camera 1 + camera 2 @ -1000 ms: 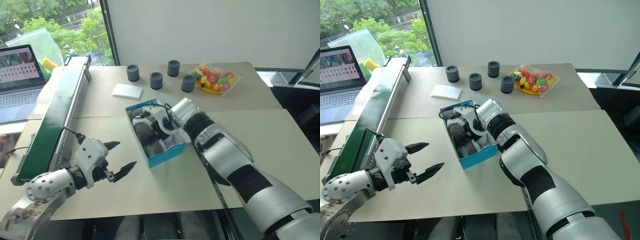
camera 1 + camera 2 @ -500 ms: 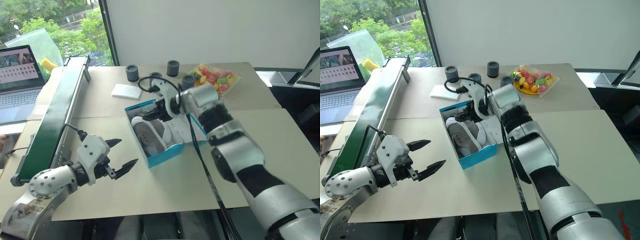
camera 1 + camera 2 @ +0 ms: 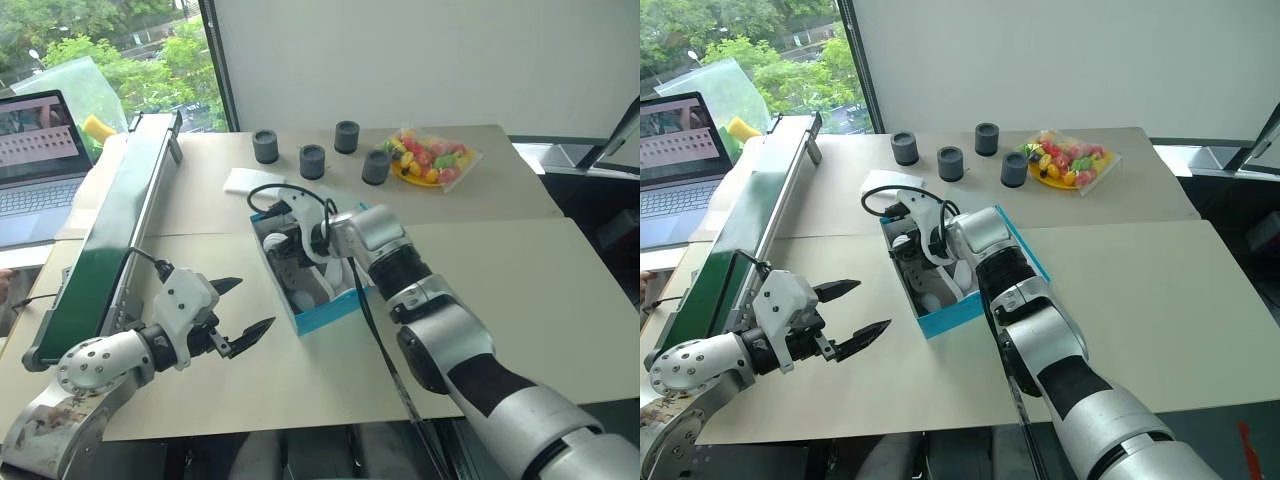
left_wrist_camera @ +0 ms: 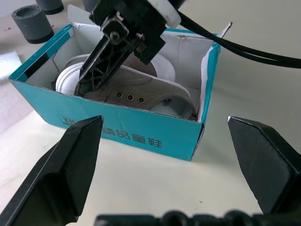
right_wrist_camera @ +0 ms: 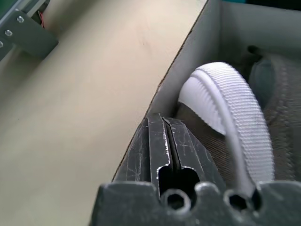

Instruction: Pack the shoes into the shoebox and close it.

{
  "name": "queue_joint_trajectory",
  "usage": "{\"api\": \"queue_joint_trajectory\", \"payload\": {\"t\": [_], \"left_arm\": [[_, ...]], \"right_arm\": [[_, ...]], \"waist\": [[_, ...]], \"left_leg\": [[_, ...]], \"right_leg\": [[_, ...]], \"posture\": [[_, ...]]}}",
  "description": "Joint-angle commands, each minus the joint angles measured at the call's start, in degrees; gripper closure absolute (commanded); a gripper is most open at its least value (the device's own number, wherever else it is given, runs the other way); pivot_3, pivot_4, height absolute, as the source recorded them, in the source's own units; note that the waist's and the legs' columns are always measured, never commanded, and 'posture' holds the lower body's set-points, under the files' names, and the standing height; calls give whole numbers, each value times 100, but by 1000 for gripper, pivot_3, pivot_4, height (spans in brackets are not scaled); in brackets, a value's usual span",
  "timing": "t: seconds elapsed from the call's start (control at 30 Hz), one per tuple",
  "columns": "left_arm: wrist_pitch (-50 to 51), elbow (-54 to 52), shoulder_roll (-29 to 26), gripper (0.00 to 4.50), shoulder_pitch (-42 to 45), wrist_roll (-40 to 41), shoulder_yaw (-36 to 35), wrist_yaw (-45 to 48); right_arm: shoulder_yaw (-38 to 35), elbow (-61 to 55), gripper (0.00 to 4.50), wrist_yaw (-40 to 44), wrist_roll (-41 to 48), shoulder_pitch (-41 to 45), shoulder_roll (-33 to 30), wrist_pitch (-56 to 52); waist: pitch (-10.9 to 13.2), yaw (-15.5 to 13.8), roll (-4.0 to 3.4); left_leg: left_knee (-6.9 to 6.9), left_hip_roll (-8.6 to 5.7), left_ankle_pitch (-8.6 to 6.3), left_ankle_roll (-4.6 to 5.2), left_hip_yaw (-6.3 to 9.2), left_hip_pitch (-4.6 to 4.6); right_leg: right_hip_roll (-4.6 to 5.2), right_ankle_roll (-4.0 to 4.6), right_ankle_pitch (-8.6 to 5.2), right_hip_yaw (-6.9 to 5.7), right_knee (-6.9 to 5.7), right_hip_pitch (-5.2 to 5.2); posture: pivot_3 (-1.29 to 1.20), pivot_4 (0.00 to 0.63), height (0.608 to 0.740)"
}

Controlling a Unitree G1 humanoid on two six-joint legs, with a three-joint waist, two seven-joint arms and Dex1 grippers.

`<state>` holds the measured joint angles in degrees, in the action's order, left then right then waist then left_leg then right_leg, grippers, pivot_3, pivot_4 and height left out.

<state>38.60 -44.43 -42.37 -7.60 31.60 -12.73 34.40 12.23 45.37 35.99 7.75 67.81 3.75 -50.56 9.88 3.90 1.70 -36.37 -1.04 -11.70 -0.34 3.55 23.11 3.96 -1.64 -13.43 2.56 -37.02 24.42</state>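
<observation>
Shoes [image 4: 141,94] lie inside the box [image 4: 141,134] on the surface. My right gripper [image 4: 96,70], closed with nothing in it, pokes down among them. My left gripper [image 3: 235,325] waits wide nearby. Closing the lid is left.

Head stereo pair plus two wrist cameras
Both eyes look down over the beige bench [image 3: 500,260]; wrist cameras sit close, sharing the bright blue cardboard shoebox [image 4: 141,134].

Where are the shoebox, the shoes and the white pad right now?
shoebox [image 4: 141,135]: left wrist view, printed blue side wall.
shoes [image 4: 155,92]: left wrist view, upper by the eyelets.
white pad [image 3: 253,181]: left eye view, its middle.
</observation>
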Motion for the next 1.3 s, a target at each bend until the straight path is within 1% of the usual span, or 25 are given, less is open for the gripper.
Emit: {"api": "queue_joint_trajectory", "payload": {"t": [0.03,0.2,0.3,0.4,0.5,0.57,0.7,0.77,0.83,0.9,0.97,1.0,1.03,1.13,1.2,1.23,1.3], "left_arm": [[-43,-121,-30,0,42,-1,-104,-37],[-14,-141,-15,0,48,19,-109,-65],[-5,-160,-16,0,26,28,-124,-74],[-8,-158,-20,0,8,28,-129,-76],[-5,-136,-20,0,31,22,-94,-82],[-17,-120,-29,0,32,15,-85,-67],[-55,-97,-63,0,45,6,-87,-7],[-75,-85,-86,0,78,-9,-76,22],[-93,-68,-99,0,100,-11,-72,61],[-109,-49,-113,0,110,-13,-69,98],[-126,-14,-135,0,114,-4,-87,149],[-132,0,-144,0,116,4,-98,173],[-137,13,-155,0,119,7,-107,197],[-140,57,-194,0,150,9,-121,265],[-129,93,-219,0,193,23,-140,301],[-127,113,-237,0,217,18,-142,321],[-123,143,-257,0,256,16,-139,348]], "right_arm": [[164,257,4447,16,-216,-66,105,421],[235,901,4447,-79,-571,-48,56,1094],[37,774,4447,41,-460,96,-16,1001],[-207,121,4447,256,-229,301,-275,643],[-546,-1106,4447,694,224,468,-840,-253],[-681,-1877,4447,913,524,412,-1173,-819],[-1184,-3128,4447,1135,1343,138,-1654,-1964],[-1559,-3763,4447,1431,1926,-183,-2024,-2573],[-1818,-4424,4447,1913,2568,-691,-2566,-2969],[-1797,-5038,4447,2469,2942,-1357,-3290,-2834],[-1563,-5561,4447,3101,2964,-2273,-4240,-2257],[-1517,-5679,4447,3322,3003,-2631,-4586,-2101],[-1447,-5768,4447,3493,2968,-2956,-4886,-1888],[-811,-6195,4447,3762,2330,-3948,-5785,-872],[-267,-6458,4447,3579,1785,-4415,-6136,-371],[-12,-6522,4447,3335,1498,-4579,-6155,-187],[236,-6386,4447,2705,1175,-4631,-5831,-252]], "waist": [[0,1,0],[0,5,0],[-1,-4,1],[0,-29,0],[1,-56,-1],[1,-74,-1],[1,-70,-1],[1,-91,-1],[1,-155,0],[1,-234,0],[1,-297,0],[1,-314,0],[1,-311,0],[2,-240,-4],[2,-184,-4],[2,-168,-3],[1,-140,-1]], "left_leg": [[0,0,0,0,0,0],[2,1,0,0,0,-18],[2,0,0,0,0,-24],[-2,0,0,0,1,-23],[-4,-1,0,0,2,-14],[-3,0,0,0,3,-6],[2,2,-3,1,3,-3],[2,3,-3,1,2,-6],[-3,2,-2,1,2,-7],[-13,0,-2,2,8,0],[-24,-5,-9,13,7,8],[-31,-9,-14,20,2,12],[-34,-12,-16,23,1,13],[-40,-8,-18,27,-30,4],[-40,-4,-18,27,-38,-5],[-40,0,-18,27,-41,-13],[-41,4,-18,27,-43,-19]], "right_leg": [[0,0,0,0,0,0],[-2,0,0,0,-1,-13],[-1,0,0,0,-1,-20],[0,0,0,0,-2,-21],[0,0,0,-2,-1,-15],[-1,0,0,-4,0,-9],[-1,-1,-1,-4,7,-5],[-2,0,-1,-3,5,-8],[0,0,-1,-4,6,-14],[11,-6,-4,-15,16,-22],[19,-15,-7,-18,25,-26],[25,-22,-11,-17,24,-27],[29,-26,-13,-17,25,-27],[34,-27,-13,-2,19,-25],[27,-26,-13,-1,15,-30],[20,-32,-17,0,16,-35],[13,-55,-30,3,17,-40]], "posture": [[0,150,740],[0,150,740],[0,150,740],[0,150,740],[0,150,740],[0,150,740],[0,150,740],[0,150,740],[0,150,740],[0,150,740],[0,150,740],[0,150,740],[0,150,740],[0,150,740],[0,150,740],[0,150,740],[0,150,740]]}}
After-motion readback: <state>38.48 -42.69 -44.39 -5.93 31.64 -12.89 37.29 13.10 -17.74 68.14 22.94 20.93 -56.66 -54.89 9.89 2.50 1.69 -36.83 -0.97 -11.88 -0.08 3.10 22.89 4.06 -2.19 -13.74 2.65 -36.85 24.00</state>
